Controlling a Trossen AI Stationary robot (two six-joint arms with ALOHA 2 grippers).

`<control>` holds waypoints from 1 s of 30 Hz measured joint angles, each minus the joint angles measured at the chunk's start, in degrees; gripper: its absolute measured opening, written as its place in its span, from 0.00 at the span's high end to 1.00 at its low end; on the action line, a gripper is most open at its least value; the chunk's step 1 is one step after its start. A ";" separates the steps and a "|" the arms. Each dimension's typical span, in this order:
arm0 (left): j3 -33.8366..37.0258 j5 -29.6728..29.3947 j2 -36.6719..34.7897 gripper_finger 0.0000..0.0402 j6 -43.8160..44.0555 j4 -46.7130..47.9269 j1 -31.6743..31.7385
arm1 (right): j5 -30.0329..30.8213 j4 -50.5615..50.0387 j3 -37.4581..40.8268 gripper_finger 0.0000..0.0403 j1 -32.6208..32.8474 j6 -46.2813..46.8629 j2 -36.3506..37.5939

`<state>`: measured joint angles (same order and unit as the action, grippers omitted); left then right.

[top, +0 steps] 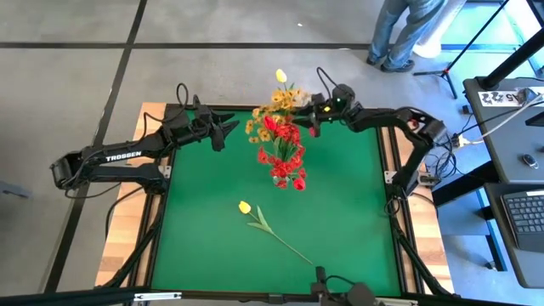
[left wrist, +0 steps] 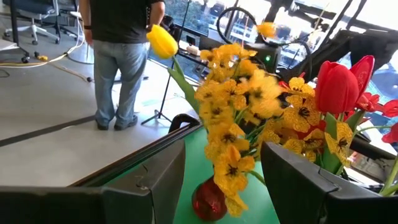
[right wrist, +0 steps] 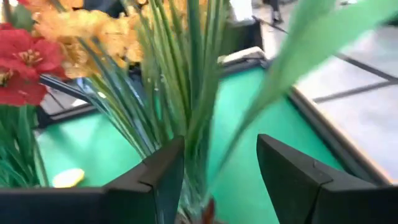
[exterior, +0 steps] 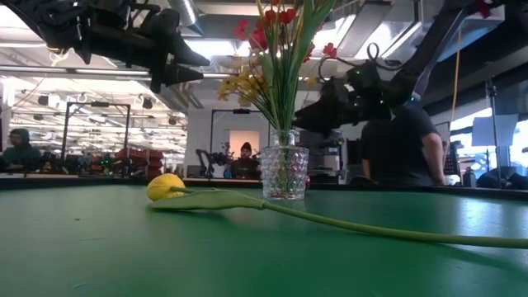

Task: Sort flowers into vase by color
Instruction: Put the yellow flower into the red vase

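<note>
A clear glass vase [exterior: 285, 173] stands at the far middle of the green mat. It holds red flowers [top: 285, 149], and a red vase behind it holds yellow-orange flowers [top: 274, 106], with one yellow tulip [top: 281, 76] tallest. A loose yellow tulip [top: 245, 206] lies flat on the mat nearer the front, its stem [top: 285, 242] running toward the near right. My left gripper [top: 231, 129] hangs open and level to the left of the bunch, facing the yellow sprays [left wrist: 239, 124]. My right gripper [top: 313, 126] hangs open at the bunch's right side. The green stems [right wrist: 180, 93] show just beyond its fingers.
A person [top: 404, 34] stands on the floor beyond the table's far edge, and another [exterior: 404, 140] shows behind the vase. A desk with a keyboard [top: 523, 212] stands off to the right. Bare green mat [top: 204, 246] lies at the near left.
</note>
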<state>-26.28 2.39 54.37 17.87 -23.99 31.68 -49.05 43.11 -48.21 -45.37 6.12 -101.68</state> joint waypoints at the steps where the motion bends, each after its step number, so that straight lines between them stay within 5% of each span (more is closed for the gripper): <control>1: 0.00 -0.01 0.00 0.49 0.00 -0.02 -0.01 | 0.52 -2.49 0.00 0.50 -0.34 -1.26 1.17; 13: 0.00 -0.02 0.00 0.49 -0.01 0.00 0.00 | 11.49 -28.82 0.00 0.50 -1.18 -13.78 17.89; 20: 0.00 -0.03 0.00 0.49 -0.26 0.59 0.00 | 12.67 -49.03 0.00 0.50 0.23 -14.09 30.21; 25: 0.02 -0.92 0.00 0.49 -0.25 1.51 0.01 | 14.90 -62.94 -0.01 0.50 7.57 -13.39 38.94; 30: 0.02 -2.50 0.00 0.49 0.57 2.19 0.02 | 26.83 -69.54 1.24 0.50 23.40 -7.32 42.81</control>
<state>-26.26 -0.10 54.37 18.44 -21.80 31.70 -22.23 -26.43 -46.96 -21.97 -1.19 -58.87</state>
